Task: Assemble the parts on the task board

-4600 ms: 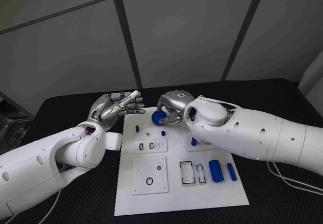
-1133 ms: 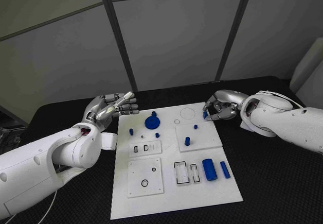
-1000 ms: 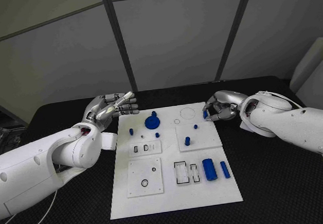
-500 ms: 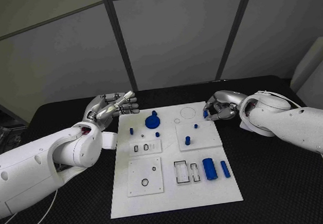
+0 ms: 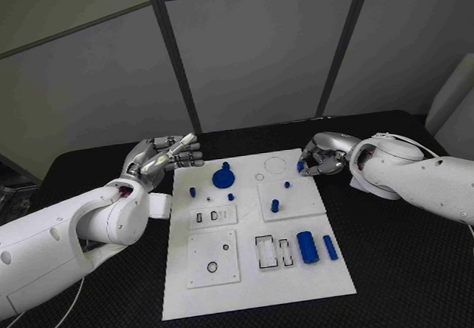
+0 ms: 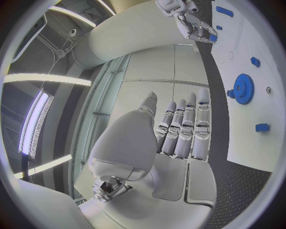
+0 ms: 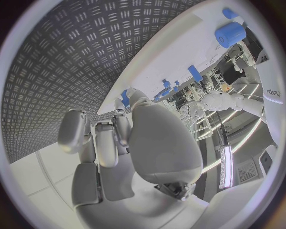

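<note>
The white task board (image 5: 252, 284) lies in the middle of the table. A blue gear (image 5: 224, 178) sits on its far left part, also seen as the gear (image 6: 243, 88) in the left wrist view. My right hand (image 5: 320, 157) hovers at the board's far right corner and reaches round a small blue part (image 5: 301, 165); the same part (image 7: 125, 97) shows between its fingertips. My left hand (image 5: 166, 155) hangs just off the board's far left corner, fingers straight and side by side, holding nothing. Small blue pegs (image 5: 287, 184) stand on the board.
A thick blue cylinder (image 5: 307, 247) and a slim blue bar (image 5: 329, 247) lie at the board's right edge beside two rectangular slots (image 5: 266, 253). More pegs (image 5: 192, 191) stand near the gear. Black table (image 5: 419, 272) surrounds the board.
The gear my right hand held over the board 4.6 s ago now sits on it. That hand, reaching round a small blue part, has stayed still in the last second. Left hand unmoved.
</note>
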{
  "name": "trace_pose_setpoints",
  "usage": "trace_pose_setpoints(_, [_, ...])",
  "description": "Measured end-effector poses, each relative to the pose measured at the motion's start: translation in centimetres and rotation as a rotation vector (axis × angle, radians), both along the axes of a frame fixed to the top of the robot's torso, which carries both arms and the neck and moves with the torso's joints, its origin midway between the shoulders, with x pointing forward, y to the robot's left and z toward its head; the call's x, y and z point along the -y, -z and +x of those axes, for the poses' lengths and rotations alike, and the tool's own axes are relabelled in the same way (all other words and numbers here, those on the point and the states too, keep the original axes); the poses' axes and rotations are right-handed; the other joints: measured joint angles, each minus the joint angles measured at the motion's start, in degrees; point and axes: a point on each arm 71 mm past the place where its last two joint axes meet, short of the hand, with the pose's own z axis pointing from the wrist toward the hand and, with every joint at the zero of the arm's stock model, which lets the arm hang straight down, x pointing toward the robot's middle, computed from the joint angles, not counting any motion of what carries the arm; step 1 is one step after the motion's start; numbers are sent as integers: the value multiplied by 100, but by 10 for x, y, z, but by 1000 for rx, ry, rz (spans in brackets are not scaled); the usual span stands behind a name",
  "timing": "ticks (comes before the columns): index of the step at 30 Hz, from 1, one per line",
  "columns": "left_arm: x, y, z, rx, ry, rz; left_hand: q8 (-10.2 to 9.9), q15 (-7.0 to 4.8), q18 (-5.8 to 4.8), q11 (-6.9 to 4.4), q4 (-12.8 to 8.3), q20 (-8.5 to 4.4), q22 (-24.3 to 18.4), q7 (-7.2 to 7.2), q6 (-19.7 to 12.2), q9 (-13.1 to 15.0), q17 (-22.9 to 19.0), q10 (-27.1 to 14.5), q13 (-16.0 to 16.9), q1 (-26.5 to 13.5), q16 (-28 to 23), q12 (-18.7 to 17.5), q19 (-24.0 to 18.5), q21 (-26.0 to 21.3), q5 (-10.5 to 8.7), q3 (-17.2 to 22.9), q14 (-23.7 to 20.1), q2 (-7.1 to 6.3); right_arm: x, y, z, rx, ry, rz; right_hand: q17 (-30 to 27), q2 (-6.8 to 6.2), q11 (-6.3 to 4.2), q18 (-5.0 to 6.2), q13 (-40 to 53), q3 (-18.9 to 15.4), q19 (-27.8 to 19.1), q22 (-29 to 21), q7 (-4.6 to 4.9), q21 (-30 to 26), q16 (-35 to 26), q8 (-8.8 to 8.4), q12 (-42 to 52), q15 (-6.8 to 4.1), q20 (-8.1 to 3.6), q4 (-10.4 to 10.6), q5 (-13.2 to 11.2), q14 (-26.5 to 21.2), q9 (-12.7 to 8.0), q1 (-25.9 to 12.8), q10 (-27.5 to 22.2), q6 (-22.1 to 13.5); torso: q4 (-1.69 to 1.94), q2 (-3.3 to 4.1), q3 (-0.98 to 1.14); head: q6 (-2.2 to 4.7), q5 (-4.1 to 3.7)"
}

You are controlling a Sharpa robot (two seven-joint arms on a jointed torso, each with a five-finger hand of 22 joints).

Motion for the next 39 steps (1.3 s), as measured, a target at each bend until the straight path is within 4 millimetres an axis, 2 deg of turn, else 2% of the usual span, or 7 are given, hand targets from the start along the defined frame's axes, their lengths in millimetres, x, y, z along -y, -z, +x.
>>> trace_pose_setpoints(4, [0, 0, 0, 0, 0, 0, 0, 0, 0, 0, 0, 0, 0, 0, 0, 0, 0, 0, 0, 0, 0, 0, 0, 0, 0, 0, 0, 0, 0, 0, 0, -1, 5, 2, 0, 0, 0, -1, -2, -6, -1, 0, 0, 0, 0, 0, 0, 0, 0, -6, -27, 0, -8, 0, 0, 0, 2, 0, 0, -1, -3])
trace_pose_setpoints(12, [0, 0, 0, -1, 0, 0, 0, 0, 0, 0, 0, 0, 0, 0, 0, 0, 0, 0, 0, 0, 0, 0, 0, 0, 0, 0, 0, 0, 0, 0, 1, -5, 16, 5, 0, 0, 0, 0, -35, -25, -1, -1, 60, 0, 0, -37, 0, 0, 1, -25, -58, 0, -36, 0, 0, -64, 2, 0, 1, -3, -5])
trace_pose_setpoints(24, [0, 0, 0, -2, 2, 0, 0, 0, 0, 0, 0, 0, 1, 0, 0, 0, -1, 0, 0, 0, 0, 0, 0, 0, 0, 0, 0, 0, 0, 0, 1, -9, 26, 6, 0, -1, 3, 0, -71, -32, -1, -11, 63, 0, 0, -67, -9, 1, 1, -31, -81, 0, -48, 0, -3, -102, 2, 1, 3, 1, -17])
trace_pose_setpoints(31, [0, 0, 0, -2, 2, 0, 0, 0, 0, 0, 0, 0, 2, 0, 0, 0, -1, 0, 0, 0, 0, 0, 0, 0, 0, 0, 0, 0, 0, 0, 1, -10, 29, 6, 0, -39, 95, -1, -171, -65, -1, -58, 101, 0, 0, -184, -126, 0, 1, -65, -144, 0, -98, -39, -96, -296, 2, 1, 4, 1, -18])
trace_pose_setpoints(35, [0, 0, 0, -2, 2, 0, 0, 0, 0, 0, 0, 0, 1, 0, 0, 0, -1, 0, 0, 0, 0, 0, 0, 0, 0, 0, 0, 0, -1, 0, 1, -11, 30, 6, 0, -39, 112, 0, -250, -95, -4, -81, 134, -1, 29, -251, -195, 1, 3, -95, -143, 0, -131, -39, -178, -465, 2, 1, 5, -3, -18])
trace_pose_setpoints(39, [0, 0, 0, -3, 2, 0, 0, 0, 0, 0, 0, 0, 2, 0, 0, 0, -1, 0, 0, 0, 0, 0, 0, 0, 0, 0, 0, 0, -1, 1, 1, -11, 30, 7, 0, -39, 133, 0, -288, -95, -23, -86, 152, -23, 29, -271, -227, 1, 22, -95, -143, 0, -136, -39, -198, -485, 2, 4, 5, -4, -18])
